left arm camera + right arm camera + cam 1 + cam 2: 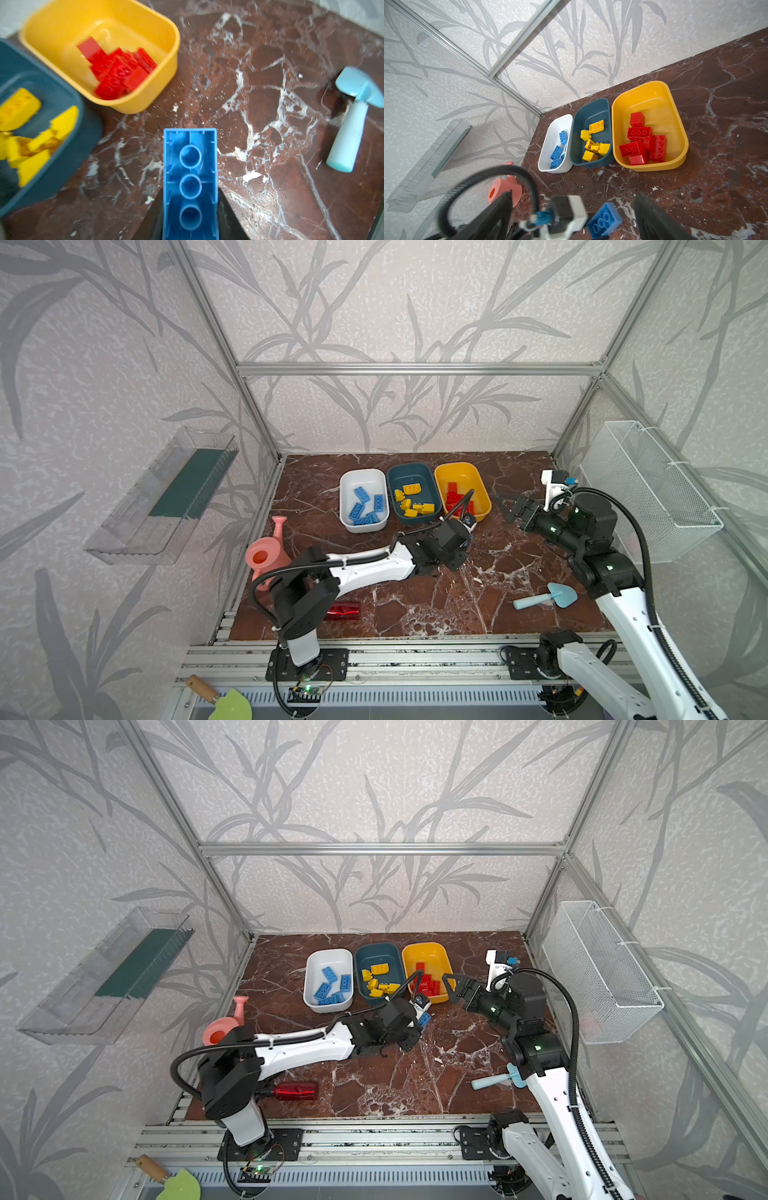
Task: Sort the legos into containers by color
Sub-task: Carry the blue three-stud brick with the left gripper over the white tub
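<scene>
Fingers (229, 220) of the left gripper (190, 207) pinch a blue brick (190, 166), long axis pointing ahead, before the yellow tub (145, 99); the white tub (360, 477) lies leftward along the worktop's (415, 605) back edge.

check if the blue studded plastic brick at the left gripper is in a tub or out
Out: the left gripper holds the blue studded plastic brick over the dark red marble tabletop, near the yellow plastic tub.

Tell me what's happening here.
The left end effector is shut on a blue lego near the yellow tub. The right end effector hangs open and empty beside that tub. The white tub holds blue legos, the teal tub yellow legos, the yellow tub red legos.
</scene>
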`<control>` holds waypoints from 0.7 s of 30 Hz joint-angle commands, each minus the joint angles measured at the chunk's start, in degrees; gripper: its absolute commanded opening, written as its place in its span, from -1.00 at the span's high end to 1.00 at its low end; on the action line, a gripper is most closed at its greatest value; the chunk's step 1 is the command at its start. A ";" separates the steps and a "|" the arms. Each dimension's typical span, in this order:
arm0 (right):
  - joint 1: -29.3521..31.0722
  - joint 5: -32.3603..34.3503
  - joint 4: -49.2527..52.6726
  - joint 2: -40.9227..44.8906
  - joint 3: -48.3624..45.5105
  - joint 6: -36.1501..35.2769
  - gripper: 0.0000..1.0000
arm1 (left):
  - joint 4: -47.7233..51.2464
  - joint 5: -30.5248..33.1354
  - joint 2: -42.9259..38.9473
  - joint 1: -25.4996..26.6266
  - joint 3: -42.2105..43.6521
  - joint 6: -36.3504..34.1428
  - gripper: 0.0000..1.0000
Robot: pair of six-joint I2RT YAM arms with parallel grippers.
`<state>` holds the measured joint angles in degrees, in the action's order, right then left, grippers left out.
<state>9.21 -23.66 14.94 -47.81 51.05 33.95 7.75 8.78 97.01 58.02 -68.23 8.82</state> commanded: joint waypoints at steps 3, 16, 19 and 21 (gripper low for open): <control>2.49 3.48 -6.15 -2.35 -4.80 -1.97 -0.84 | 4.52 10.41 -8.66 -4.57 3.20 3.86 0.43; 14.38 7.71 -21.16 -20.25 -6.83 -4.24 -0.84 | 24.65 11.15 -7.62 -29.99 -4.39 22.46 0.41; 14.58 7.67 -22.49 -22.89 -7.09 -4.69 -0.84 | 25.27 9.57 -4.12 -32.94 -6.54 21.70 0.40; 14.58 7.67 -22.60 -24.08 -7.19 -5.26 -0.86 | 25.76 8.28 -1.04 -34.50 -8.57 21.23 0.39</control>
<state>23.62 -16.49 -4.03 -70.91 44.49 30.02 30.06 18.90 92.90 24.73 -74.30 28.38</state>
